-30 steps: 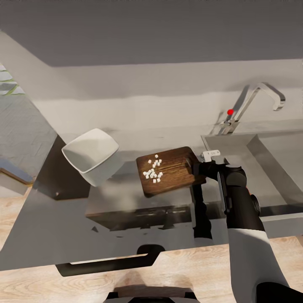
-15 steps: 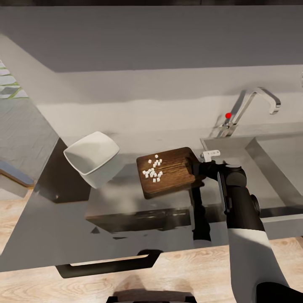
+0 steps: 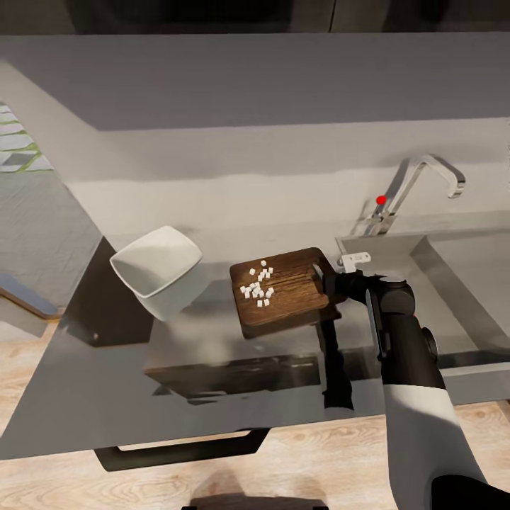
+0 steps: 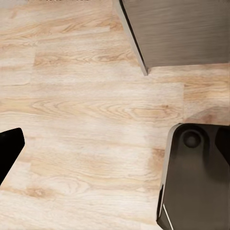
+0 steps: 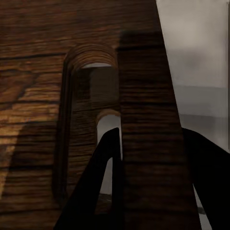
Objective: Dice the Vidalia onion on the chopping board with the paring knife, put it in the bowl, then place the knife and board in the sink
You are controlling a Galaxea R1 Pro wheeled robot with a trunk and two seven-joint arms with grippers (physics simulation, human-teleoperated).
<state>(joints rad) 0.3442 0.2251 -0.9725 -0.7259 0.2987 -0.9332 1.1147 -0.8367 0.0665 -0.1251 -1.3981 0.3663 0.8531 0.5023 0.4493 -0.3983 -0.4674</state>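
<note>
Right pincer (image 3: 330,283) apparently grips the chopping board (image 3: 283,290), diced onion (image 3: 258,285) on top.

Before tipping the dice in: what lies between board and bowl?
Head view: bare glossy countertop between chopping board and bowl.

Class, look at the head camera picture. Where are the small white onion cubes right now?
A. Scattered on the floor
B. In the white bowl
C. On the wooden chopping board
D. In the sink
C. The onion cubes lie in a cluster on the chopping board, which the right gripper holds at its slotted end; the bowl beside it looks empty.
</note>
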